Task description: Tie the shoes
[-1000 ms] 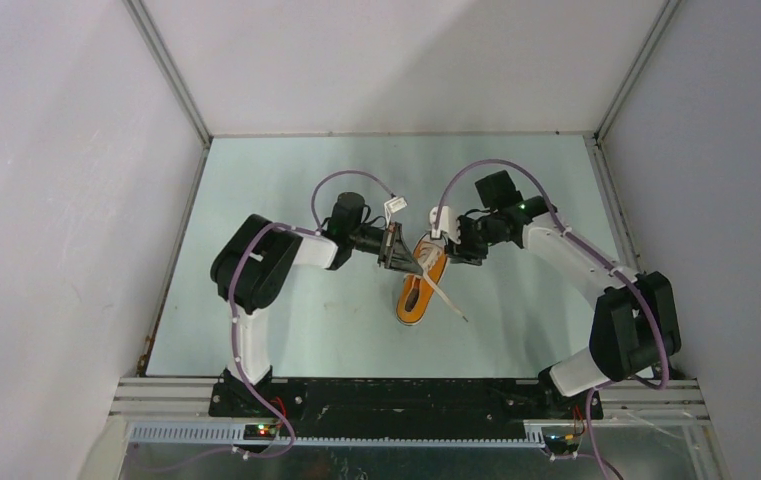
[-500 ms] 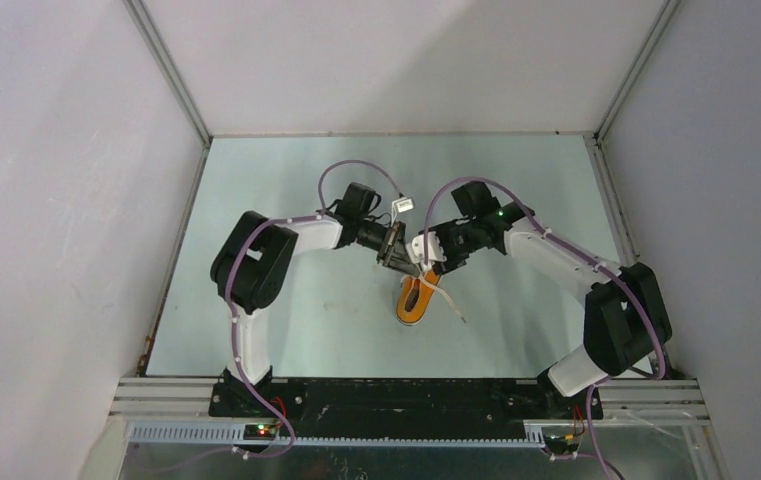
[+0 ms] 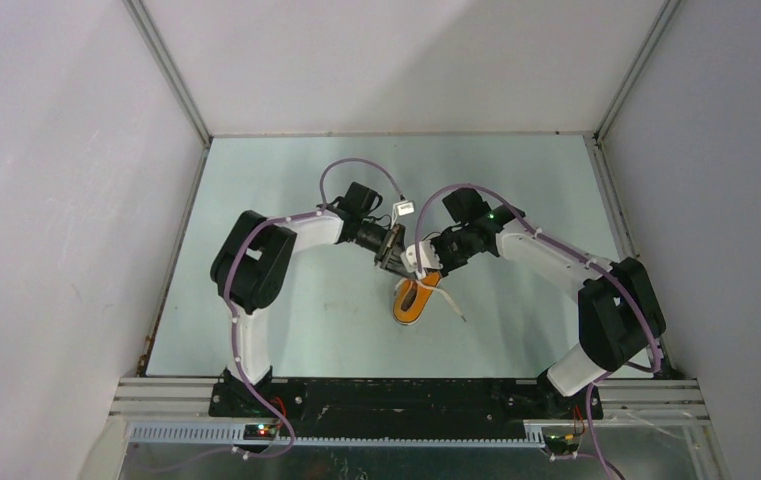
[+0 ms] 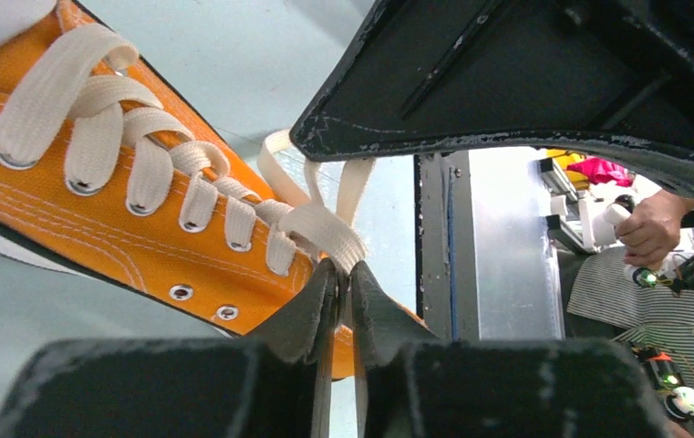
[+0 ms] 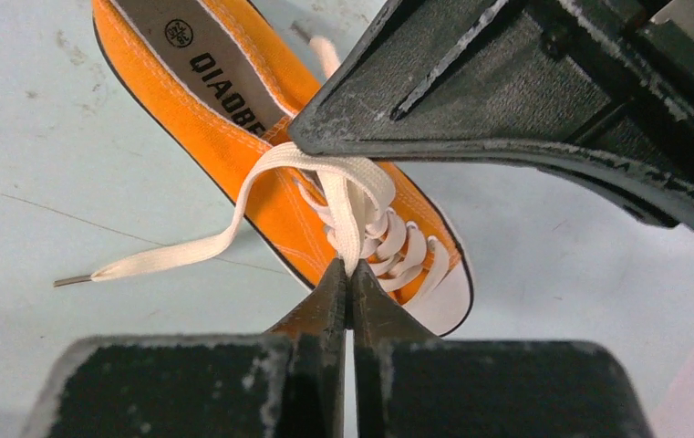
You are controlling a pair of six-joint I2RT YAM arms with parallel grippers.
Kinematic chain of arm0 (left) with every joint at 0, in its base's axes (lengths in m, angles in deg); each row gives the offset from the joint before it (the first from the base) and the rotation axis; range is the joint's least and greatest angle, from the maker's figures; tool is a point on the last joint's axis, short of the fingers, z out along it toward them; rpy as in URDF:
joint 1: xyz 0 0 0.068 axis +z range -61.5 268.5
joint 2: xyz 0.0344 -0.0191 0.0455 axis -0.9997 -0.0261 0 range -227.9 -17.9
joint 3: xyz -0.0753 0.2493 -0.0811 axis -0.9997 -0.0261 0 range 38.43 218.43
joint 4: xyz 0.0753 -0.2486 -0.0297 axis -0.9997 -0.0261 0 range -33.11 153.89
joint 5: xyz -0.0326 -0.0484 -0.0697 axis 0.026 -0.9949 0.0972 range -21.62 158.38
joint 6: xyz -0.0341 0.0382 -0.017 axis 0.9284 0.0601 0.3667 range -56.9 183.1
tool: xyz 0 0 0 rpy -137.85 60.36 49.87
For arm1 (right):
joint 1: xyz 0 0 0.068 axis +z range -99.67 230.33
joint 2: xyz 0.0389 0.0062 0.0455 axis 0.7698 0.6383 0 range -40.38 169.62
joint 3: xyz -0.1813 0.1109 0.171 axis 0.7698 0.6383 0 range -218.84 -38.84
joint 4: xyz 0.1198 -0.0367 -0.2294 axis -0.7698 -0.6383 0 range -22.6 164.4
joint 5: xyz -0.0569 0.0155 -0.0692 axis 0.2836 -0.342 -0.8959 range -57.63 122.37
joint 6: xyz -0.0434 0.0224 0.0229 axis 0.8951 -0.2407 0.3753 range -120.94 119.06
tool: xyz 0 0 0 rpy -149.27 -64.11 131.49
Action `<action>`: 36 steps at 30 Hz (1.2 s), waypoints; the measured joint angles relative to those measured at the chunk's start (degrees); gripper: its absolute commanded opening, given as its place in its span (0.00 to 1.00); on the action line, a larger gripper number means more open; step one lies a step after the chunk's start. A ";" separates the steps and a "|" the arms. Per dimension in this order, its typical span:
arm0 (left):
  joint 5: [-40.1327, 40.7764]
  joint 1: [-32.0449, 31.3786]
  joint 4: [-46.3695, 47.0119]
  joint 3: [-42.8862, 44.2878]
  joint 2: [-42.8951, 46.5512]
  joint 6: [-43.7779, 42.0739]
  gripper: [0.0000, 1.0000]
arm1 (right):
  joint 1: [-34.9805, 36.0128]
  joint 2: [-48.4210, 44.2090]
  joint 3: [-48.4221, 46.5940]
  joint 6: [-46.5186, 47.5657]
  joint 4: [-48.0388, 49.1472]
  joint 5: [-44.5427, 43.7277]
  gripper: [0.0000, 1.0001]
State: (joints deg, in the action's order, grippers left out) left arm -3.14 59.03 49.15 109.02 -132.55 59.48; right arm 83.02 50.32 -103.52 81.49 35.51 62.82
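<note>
The white tubular left arm [image 3: 306, 228] and the white tubular right arm [image 3: 546, 250] are joined by bulky black joint housings [image 3: 253, 262], and a thin purple cable [image 3: 341, 172] is run along each. A small green indicator light [image 3: 491, 213] is seen on the right arm's black wrist block, and small red lights [image 3: 261, 430] by the flat black base plate [image 3: 396, 398]. The left gripper [image 4: 343, 283] and the right gripper [image 5: 348, 274] are formed of matt black wedge-shaped fingers [image 5: 315, 315], scuffed grey along the edges.
</note>
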 measured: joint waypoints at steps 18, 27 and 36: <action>10.32 -0.17 3.15 0.24 5.64 -2.36 0.56 | -0.31 2.95 -10.16 -24.81 -8.07 0.90 0.00; 13.38 -1.40 0.66 0.15 5.81 -4.90 0.60 | -0.31 3.82 -10.16 -29.03 -8.59 1.05 0.00; 14.49 -2.54 1.62 -1.60 6.03 -6.69 0.52 | -0.28 4.31 -10.16 -31.85 -8.07 1.05 0.00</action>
State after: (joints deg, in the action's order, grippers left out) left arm 11.35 56.49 50.77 107.42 -126.52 52.79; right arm 82.73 54.62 -113.69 49.65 27.44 63.87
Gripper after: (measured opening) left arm 0.566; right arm 0.014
